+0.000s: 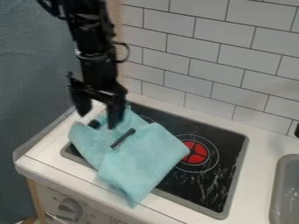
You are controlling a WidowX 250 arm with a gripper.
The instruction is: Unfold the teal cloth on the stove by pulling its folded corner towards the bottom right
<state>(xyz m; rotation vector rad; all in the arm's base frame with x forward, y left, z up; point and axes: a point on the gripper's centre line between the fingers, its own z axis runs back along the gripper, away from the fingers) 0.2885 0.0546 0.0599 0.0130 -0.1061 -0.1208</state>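
A black two-finger gripper (98, 117) is seen at the upper left, pointed down over the back left part of a black stovetop (201, 192). Its jaws are released, with a wide gap between the two fingers, and nothing is seen to be gripped. Just beneath the fingers, a turquoise cloth (143, 159) is spread in loose folds. The left part of the stovetop is covered by it, and one pointed corner is draped over the stovetop's front rim onto the white counter (35, 159). On the cloth's upper middle, a slim dark object (123, 137) is laid at a slant. Right beside the cloth, a round burner with a red center (194, 152) is partly exposed. A gray sink (280, 188) is set into the counter at the right edge, a knob (70, 209) is mounted on the front panel at the lower left, and the back is lined with a pale tiled wall (204, 57).
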